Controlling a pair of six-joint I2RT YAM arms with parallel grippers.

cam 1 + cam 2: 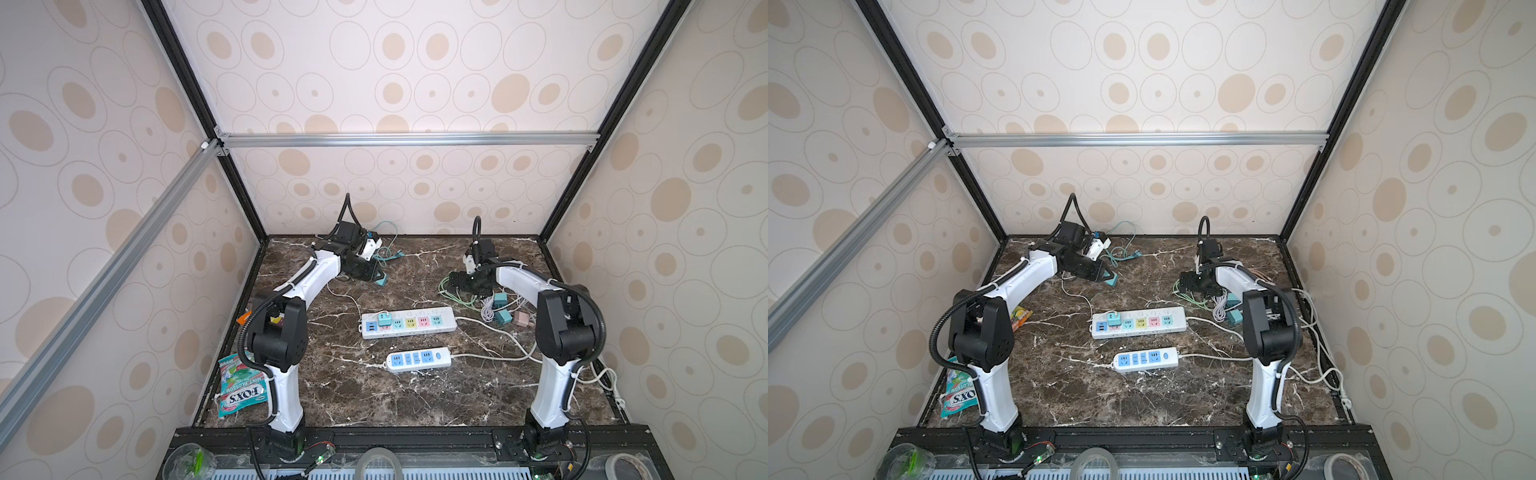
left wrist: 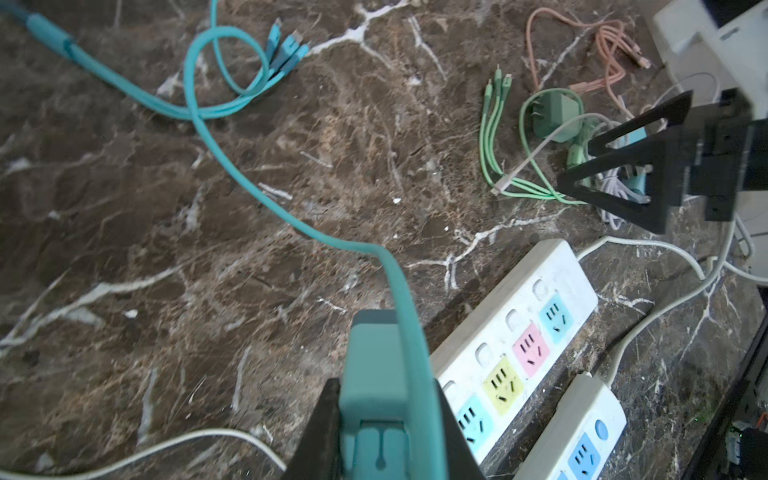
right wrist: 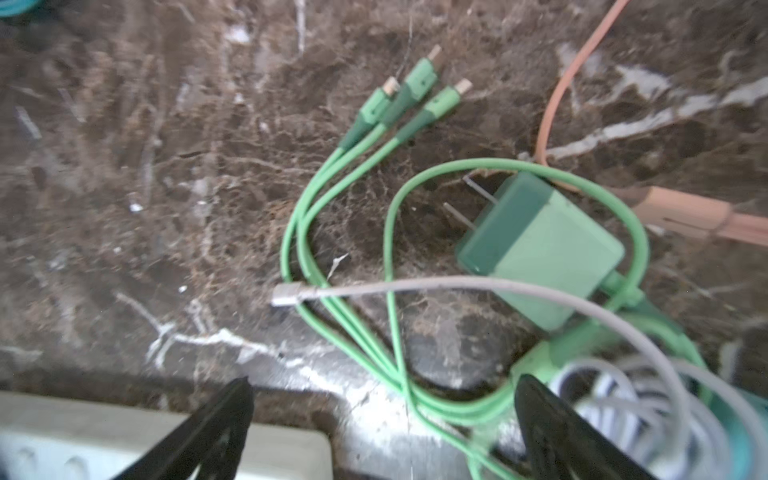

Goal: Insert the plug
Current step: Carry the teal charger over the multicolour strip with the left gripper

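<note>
Left pincer (image 2: 386, 384): you have it pinching the teal plug (image 2: 370, 361), at the far left of the counter (image 1: 353, 395).
Teal cable (image 2: 232, 166): runs from your plug toward the far edge.
Right pincer (image 3: 384, 381): spread wide, just beside the green charger (image 3: 540, 245), far right.
Long strip (image 1: 409, 323): mid-counter, nearer to you than both pincers, with a teal adapter (image 1: 384, 319) seated in it.
Short strip (image 1: 419, 359): just near of the long one.

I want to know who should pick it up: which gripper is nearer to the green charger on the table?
Right. The right gripper, open, hovers just beside the green charger, over its cable. The left gripper is far across the table, shut on a teal plug.
</note>
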